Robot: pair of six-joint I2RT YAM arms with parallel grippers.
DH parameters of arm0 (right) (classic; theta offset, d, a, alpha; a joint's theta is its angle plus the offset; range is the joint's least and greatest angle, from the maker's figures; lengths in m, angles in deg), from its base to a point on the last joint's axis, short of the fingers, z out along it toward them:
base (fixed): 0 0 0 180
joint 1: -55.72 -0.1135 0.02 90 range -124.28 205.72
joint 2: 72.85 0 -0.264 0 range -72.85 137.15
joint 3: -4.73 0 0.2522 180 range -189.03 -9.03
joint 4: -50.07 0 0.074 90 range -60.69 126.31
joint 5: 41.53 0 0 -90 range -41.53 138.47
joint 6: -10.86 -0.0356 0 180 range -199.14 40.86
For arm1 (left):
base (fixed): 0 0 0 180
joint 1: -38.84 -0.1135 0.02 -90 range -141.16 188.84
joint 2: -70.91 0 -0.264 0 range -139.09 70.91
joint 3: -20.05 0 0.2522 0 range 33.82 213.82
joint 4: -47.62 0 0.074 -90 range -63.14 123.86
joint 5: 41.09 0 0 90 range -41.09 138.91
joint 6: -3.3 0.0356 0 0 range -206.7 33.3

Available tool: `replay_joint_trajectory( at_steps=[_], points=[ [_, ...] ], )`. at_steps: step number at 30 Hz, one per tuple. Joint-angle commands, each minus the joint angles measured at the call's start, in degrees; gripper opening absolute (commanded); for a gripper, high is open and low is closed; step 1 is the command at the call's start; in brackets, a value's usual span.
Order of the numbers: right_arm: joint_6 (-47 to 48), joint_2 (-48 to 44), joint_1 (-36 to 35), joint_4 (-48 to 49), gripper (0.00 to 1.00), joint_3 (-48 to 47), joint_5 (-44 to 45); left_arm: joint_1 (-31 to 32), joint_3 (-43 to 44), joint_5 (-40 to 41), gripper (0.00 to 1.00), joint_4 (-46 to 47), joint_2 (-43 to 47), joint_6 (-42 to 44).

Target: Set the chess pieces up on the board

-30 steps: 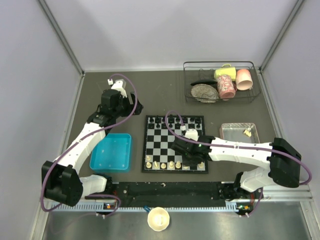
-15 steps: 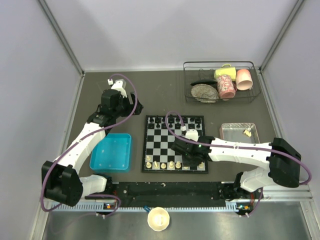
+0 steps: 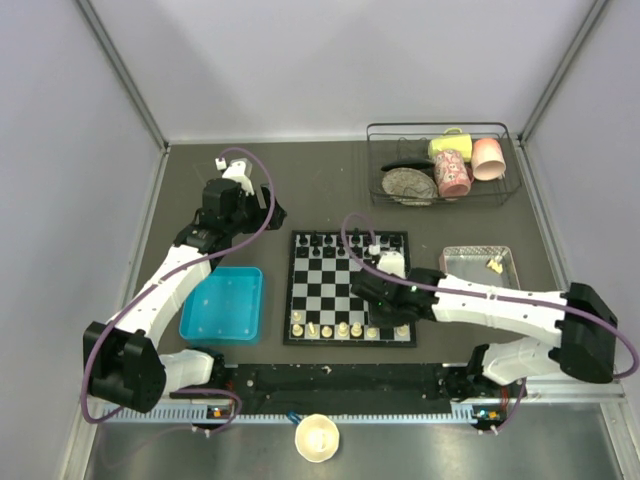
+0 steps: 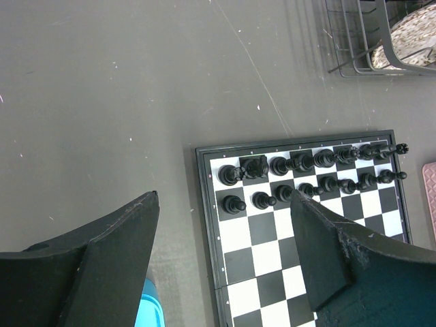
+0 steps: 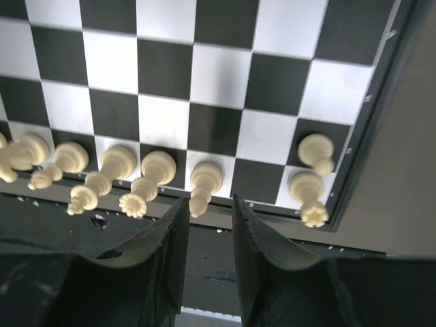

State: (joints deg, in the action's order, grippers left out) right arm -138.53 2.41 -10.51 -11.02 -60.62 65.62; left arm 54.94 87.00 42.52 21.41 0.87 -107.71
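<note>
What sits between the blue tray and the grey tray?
The chessboard, with the right arm reaching over its right side. The top view shows it between the blue tray and the grey tray.

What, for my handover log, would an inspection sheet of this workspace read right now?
Surface: dark grey table, a few pale specks.
Job's things: board lies flat; cream chess pieces stand along its near row, two more at its right corner; black pieces fill the far two rows.
Clutter: blue tray; metal tray holding small cream items; wire basket with cups and a plate; cream bowl.
Grippers: left gripper open, empty, beside the board's far left corner; right gripper narrowly open over the near row, clamping nothing.
Cables: purple cable on each arm; the right one loops above the board.
Surroundings: pale walls; nothing else seen.
</note>
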Motion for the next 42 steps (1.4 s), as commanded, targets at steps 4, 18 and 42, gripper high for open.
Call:
replay_joint_trajectory(
  at_steps=[4, 18, 42],
  points=[
    [8.0, -10.6, 15.6, -6.9, 0.31, -4.8, 4.0, -0.1, 1.8, 0.3, 0.82, 2.6, 0.8, 0.7],
    [24.9, -13.4, 70.3, -4.0, 0.31, -6.6, -9.3, 6.7, 4.6, -3.3, 0.82, 2.3, -1.0, 2.8],
    [9.7, 4.4, 79.6, 9.1, 0.35, -3.9, -5.6, 7.6, 4.4, 0.2, 0.82, -1.0, -3.5, 3.8]
  ],
)
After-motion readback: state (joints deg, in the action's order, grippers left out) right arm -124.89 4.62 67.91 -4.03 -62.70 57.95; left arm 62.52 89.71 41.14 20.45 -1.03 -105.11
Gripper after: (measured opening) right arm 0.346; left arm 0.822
